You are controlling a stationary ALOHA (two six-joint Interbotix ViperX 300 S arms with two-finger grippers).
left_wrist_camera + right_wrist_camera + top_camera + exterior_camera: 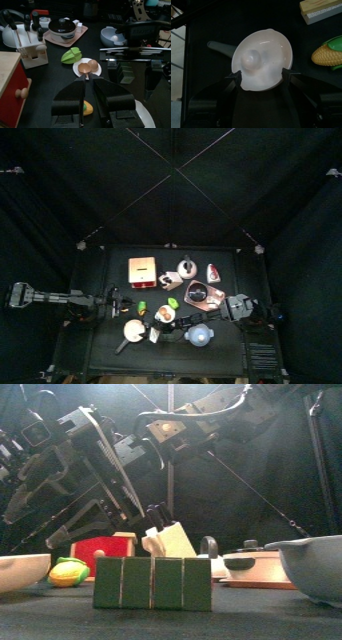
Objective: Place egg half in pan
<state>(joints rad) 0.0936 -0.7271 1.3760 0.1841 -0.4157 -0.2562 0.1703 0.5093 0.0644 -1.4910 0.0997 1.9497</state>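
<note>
The egg half [87, 67], a brown shell, lies on a white plate beside the green item [71, 54]; it also shows in the top view [166, 314]. The pan [261, 57], pale inside with a dark handle [219, 47], lies front left on the table [135, 332]. My right gripper [261, 76] is open and empty, with one jaw either side of the pan's near rim. A pale rounded bump shows inside the pan. My left gripper [85, 83] is shut and empty, short of the egg half and above a toy corn cob [87, 108].
A red and wood box [142, 271], a knife block [30, 50], a kettle [189, 265] and a pink tray with a dark-lidded pot stand at the back. A bluish bowl [199, 335] is front right. A green block [151, 582] stands at the front edge.
</note>
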